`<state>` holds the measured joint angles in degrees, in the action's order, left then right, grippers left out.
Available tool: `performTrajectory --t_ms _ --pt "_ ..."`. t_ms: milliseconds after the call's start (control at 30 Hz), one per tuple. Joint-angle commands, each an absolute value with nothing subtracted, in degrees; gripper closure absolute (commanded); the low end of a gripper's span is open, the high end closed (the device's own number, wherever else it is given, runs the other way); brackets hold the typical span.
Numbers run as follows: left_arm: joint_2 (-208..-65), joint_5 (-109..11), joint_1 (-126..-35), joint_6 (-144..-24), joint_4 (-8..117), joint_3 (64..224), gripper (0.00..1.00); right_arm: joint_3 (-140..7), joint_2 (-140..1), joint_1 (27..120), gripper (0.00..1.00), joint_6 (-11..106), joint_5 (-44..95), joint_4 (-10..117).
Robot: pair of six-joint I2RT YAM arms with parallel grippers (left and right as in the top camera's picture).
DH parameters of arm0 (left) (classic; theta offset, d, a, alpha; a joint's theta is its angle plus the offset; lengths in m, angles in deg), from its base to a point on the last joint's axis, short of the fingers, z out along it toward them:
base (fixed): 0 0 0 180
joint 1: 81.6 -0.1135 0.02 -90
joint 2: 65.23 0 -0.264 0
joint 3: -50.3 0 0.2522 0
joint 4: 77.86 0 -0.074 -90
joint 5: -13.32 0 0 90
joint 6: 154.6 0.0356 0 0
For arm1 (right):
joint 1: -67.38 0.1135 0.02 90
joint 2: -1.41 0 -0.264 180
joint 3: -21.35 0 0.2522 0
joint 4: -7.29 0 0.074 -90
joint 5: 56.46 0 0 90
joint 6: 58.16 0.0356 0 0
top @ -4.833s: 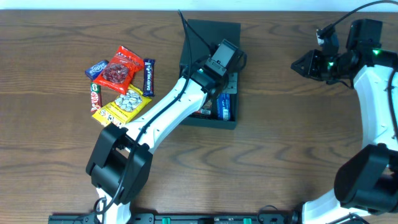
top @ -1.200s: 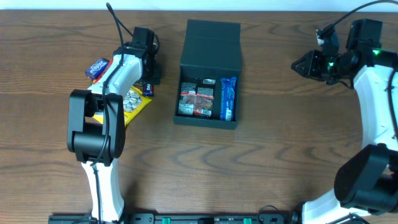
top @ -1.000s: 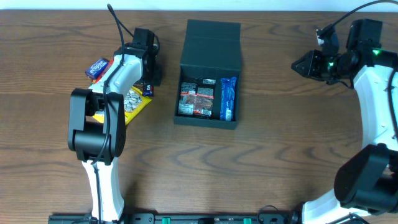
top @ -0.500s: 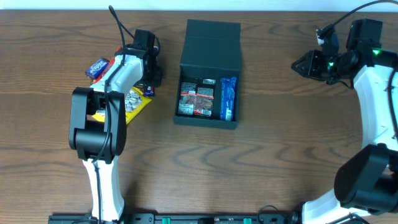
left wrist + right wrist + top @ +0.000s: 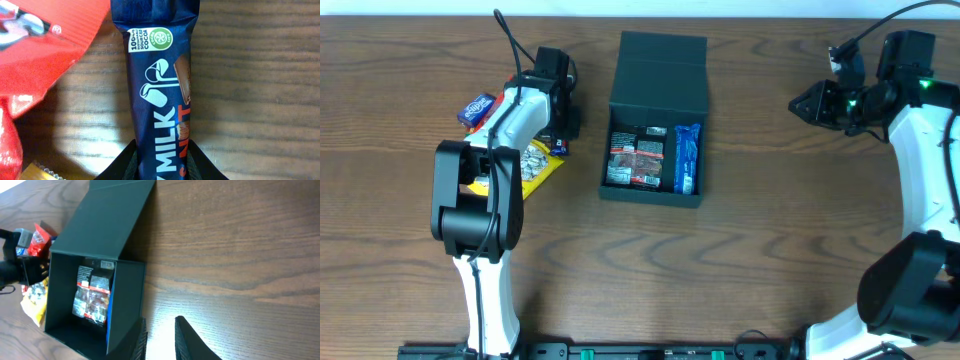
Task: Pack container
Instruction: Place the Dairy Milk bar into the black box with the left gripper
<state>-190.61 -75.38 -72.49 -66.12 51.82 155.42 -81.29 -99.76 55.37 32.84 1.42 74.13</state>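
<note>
**Pack container: part filled, snacks still outside**

Left pincer (image 5: pixel 162 146) straddles a dark-blue chocolate bar (image 5: pixel 160 90) lying on the tabletop (image 5: pixel 770 250); gripped or only flanked, cannot tell. Right pincer (image 5: pixel 160 336) slightly open, empty, well away. Container (image 5: pixel 657 68) mid-tabletop, lid open, packets (image 5: pixel 638 158) inside. Judged remaining: this bar, red packet (image 5: pixel 40 50), yellow packet (image 5: pixel 535 165), the other snacks outside, then the lid.

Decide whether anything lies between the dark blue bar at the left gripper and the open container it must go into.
Nothing visible does. Bare table separates the dark blue bar, straddled by the jaws of the left gripper, from the container, whose lid is folded back. Packets already lie inside.
</note>
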Motion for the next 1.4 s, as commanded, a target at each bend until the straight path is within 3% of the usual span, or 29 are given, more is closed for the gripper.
performTrajectory --t_ms 0,267,533,867,1367 --pt "-189.9 -75.8 -72.6 -67.5 49.6 159.8 0.75 -81.6 -99.4 55.6 0.8 32.7 1.2 73.8" --pt "-184.0 -75.7 -70.4 -70.0 42.4 167.1 0.83 -81.6 -99.4 55.1 0.8 32.6 1.2 73.6" --pt "-176.0 -75.8 -58.8 -77.6 39.8 167.1 0.87 -81.6 -99.4 52.1 0.8 32.6 1.2 73.8" --pt "-183.7 -75.7 -46.1 -87.4 39.6 166.9 0.85 -81.6 -99.4 50.4 0.79 31.4 1.2 75.1" --pt "-187.8 -75.6 -41.9 -99.1 38.2 166.5 0.86 -81.6 -99.4 50.4 0.79 29.1 1.9 76.8"
